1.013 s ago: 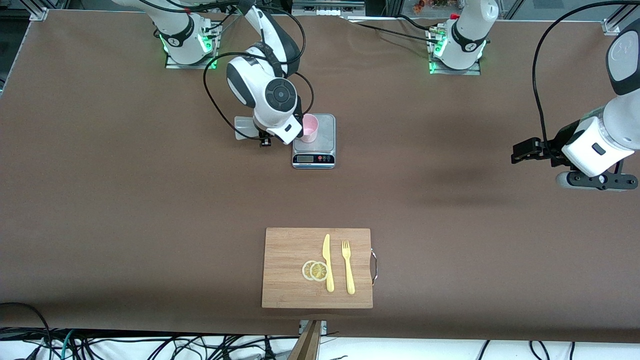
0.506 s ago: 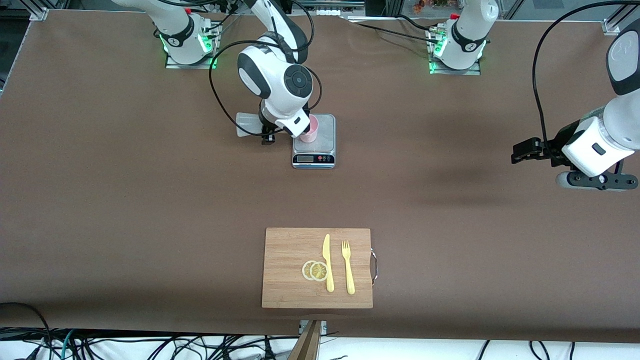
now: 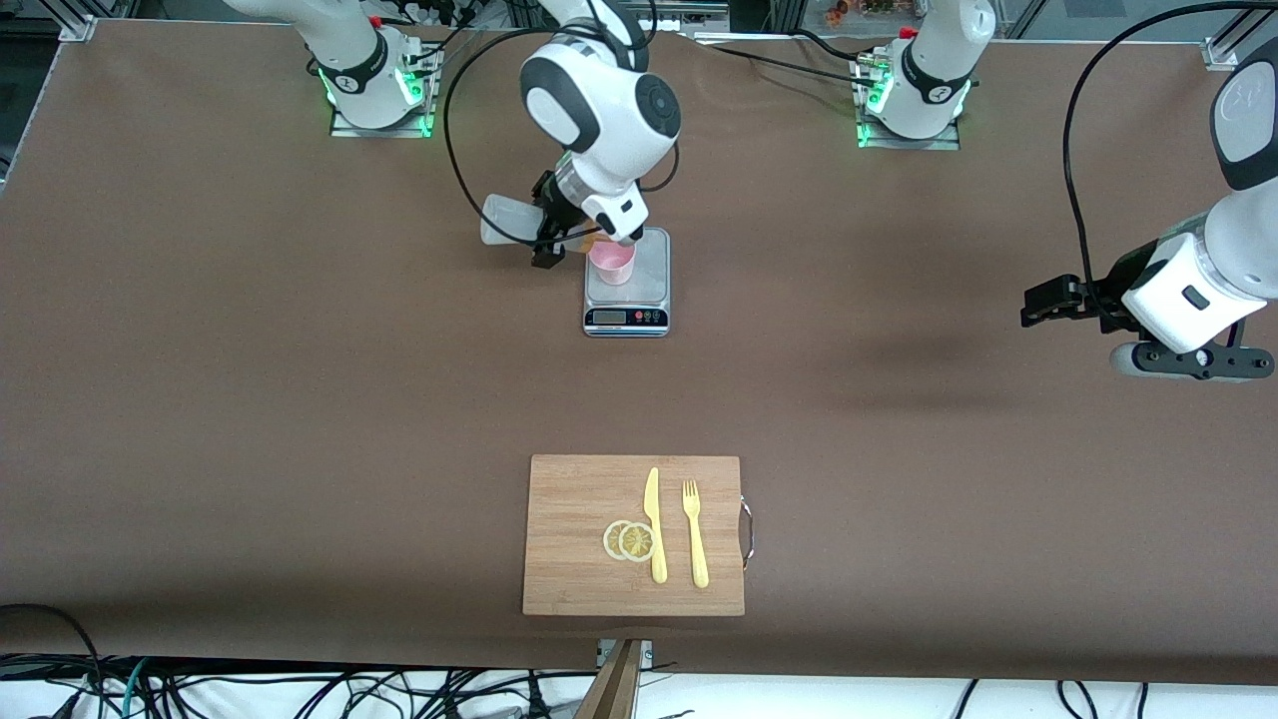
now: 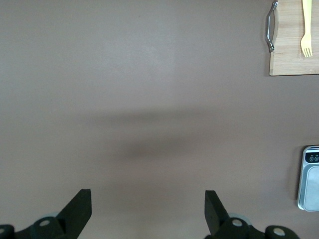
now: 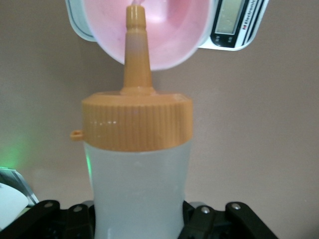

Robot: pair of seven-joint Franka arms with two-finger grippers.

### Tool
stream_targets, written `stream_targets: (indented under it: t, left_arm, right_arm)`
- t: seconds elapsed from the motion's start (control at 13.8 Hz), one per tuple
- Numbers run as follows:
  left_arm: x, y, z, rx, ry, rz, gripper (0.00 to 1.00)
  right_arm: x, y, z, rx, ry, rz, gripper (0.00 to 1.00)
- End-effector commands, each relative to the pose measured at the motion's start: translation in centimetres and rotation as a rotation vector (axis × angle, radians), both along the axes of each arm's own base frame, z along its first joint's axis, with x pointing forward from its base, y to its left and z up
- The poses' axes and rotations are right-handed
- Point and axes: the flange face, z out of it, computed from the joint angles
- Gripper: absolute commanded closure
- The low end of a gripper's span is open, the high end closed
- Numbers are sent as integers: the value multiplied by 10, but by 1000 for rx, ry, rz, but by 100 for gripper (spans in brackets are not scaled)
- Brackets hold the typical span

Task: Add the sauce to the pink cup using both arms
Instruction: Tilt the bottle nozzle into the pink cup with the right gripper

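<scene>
the right gripper [image 3: 555, 232] is pinching the soft, light sauce bottle [image 5: 137, 164] at its body, nozzle tipping over the pink cup [image 3: 611, 262] at the left of the scale's plate, while the left gripper [image 3: 1048, 300] is waiting over bare table with its fingers spread.

Brown table [image 3: 250, 399], tangled cables [image 3: 300, 689] along its near edge.
</scene>
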Motion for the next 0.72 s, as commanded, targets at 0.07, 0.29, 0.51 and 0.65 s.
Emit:
stream_targets:
  t: [0.07,0.29,0.51,0.65]
  left_arm:
    - [3,2,5,-26,0,-11,0]
    - [3,2,5,-26,0,-11,0]
    - [3,2,5,-26,0,-11,0]
    - [3,2,5,-26,2,-11,0]
  right_arm:
    - [4,-2,-6,-63,-34,18,98]
    - [5,-3,-8,-67,-36,18,98]
    - [4,-2,-6,-62,-37,18,98]
    - [7,-5,-5,-72,-33,9,98]
